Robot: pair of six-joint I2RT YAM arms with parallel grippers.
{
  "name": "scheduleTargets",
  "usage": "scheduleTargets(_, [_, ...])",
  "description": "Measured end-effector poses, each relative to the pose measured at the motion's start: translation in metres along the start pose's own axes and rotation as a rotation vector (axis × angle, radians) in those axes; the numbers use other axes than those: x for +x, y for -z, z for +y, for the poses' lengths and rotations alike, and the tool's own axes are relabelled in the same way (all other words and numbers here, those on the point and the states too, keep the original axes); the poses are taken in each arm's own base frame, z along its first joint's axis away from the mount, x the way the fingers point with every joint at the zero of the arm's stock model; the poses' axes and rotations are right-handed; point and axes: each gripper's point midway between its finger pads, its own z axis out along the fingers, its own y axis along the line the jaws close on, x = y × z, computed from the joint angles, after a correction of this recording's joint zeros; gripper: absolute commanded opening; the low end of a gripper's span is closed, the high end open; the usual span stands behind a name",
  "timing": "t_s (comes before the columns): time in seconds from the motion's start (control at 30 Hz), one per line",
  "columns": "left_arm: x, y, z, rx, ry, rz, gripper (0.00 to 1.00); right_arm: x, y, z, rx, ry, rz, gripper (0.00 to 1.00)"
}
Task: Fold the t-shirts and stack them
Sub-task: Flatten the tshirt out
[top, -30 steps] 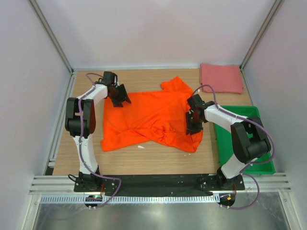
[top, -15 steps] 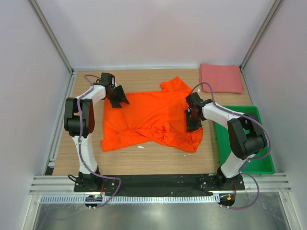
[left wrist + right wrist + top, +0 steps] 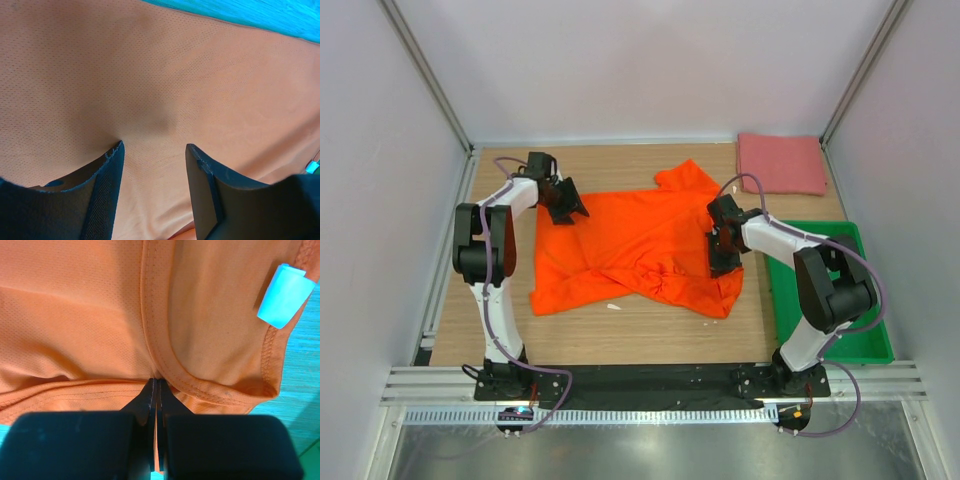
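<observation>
Right fingers are pinching shut on the neckline seam of the orange t-shirt. Left fingers are standing open, tips pressing into its far-left cloth. The shirt is lying rumpled mid-surface, with the pink-red t-shirt folded at the far right corner. Risk: the thin seam pinch slipping out, or a one-sided pull bunching the cloth while the left is gripping nothing.

Orange t-shirt: bright, plain, fine mesh weave. Pink-red t-shirt: dull, plain. Tray: green. Tabletop: light wood grain.
</observation>
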Motion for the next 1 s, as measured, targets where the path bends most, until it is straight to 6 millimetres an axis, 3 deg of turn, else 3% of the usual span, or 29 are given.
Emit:
scheduleTargets(0.17, [-0.001,0.000,0.001,0.003,0.002,-0.002,0.52,0.006,0.015,-0.002,0.009,-0.002,0.016,0.01])
scheduleTargets(0.33, [-0.003,0.000,0.003,0.005,0.006,-0.011,0.51,0.023,0.070,0.013,-0.069,0.030,-0.003,0.02])
scheduleTargets(0.4, [-0.004,-0.001,0.004,0.009,0.010,-0.012,0.50,0.048,0.094,0.025,-0.152,0.054,-0.011,0.02])
scheduleTargets(0.47, [-0.004,-0.001,0.004,0.012,0.011,-0.014,0.50,0.088,0.108,0.029,-0.224,0.063,0.025,0.04])
scheduleTargets(0.6, [-0.001,0.001,0.005,0.012,0.013,-0.016,0.50,0.171,0.117,0.015,-0.297,0.007,0.183,0.04])
scheduleTargets(0.73, [0.008,0.012,0.009,-0.016,0.019,-0.012,0.52,0.217,0.123,0.016,-0.375,-0.054,0.318,0.11])
scheduleTargets(0.87, [0.004,0.040,0.004,-0.034,0.005,-0.060,0.59,0.222,0.130,0.019,-0.379,-0.039,0.405,0.45])
scheduleTargets(0.93, [-0.004,0.057,-0.003,-0.030,-0.009,-0.109,0.61,0.199,0.133,0.026,-0.354,-0.034,0.392,0.58])
scheduleTargets(1.0, [-0.011,0.072,-0.010,-0.027,-0.025,-0.156,0.61,0.159,0.131,0.034,-0.315,-0.021,0.314,0.62])
